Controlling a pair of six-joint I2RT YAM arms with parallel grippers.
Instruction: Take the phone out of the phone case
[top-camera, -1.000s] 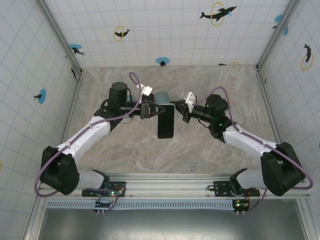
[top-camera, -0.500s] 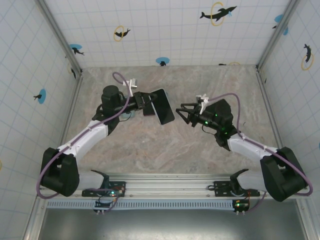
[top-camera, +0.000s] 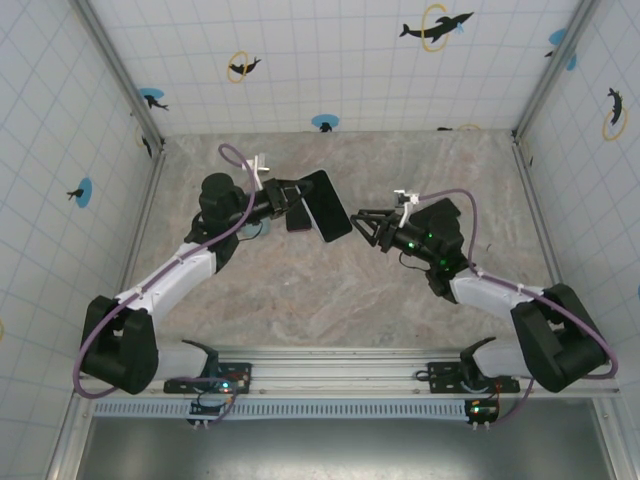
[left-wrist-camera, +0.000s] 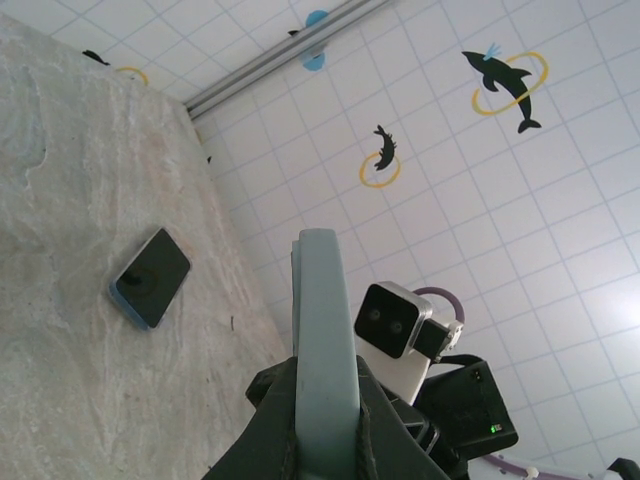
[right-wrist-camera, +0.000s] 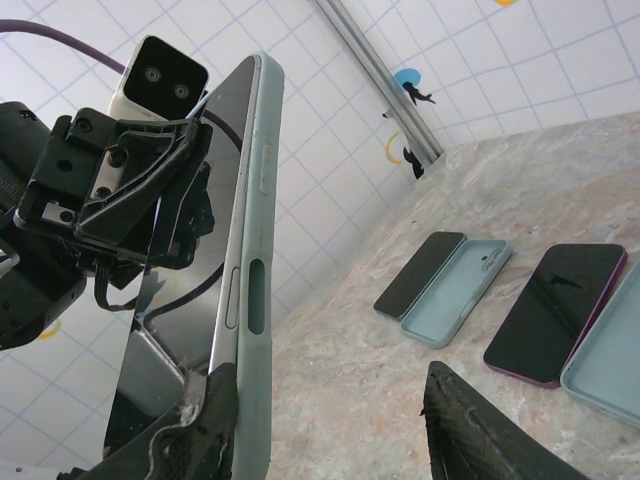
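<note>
Up above the marble table (top-camera: 300, 300), one phone case (right-wrist-camera: 258, 200), pale green with its phone (top-camera: 325, 208) inside, is held in the air, clenched at one end by the left gripper (top-camera: 293, 210). The right gripper (top-camera: 362, 222) stands just beside the other end, its two fingers spread apart and grasping nothing. In the right wrist view one finger (right-wrist-camera: 215, 420) sits right at the case's edge and the other is well clear. Four loose things lie flat on the table there: a dark phone (right-wrist-camera: 420, 275) and a purple-rimmed phone (right-wrist-camera: 555, 312), each just beside one of two empty cases (right-wrist-camera: 460, 292). The left wrist view shows one blue-rimmed phone (left-wrist-camera: 152, 277) lying flat
</note>
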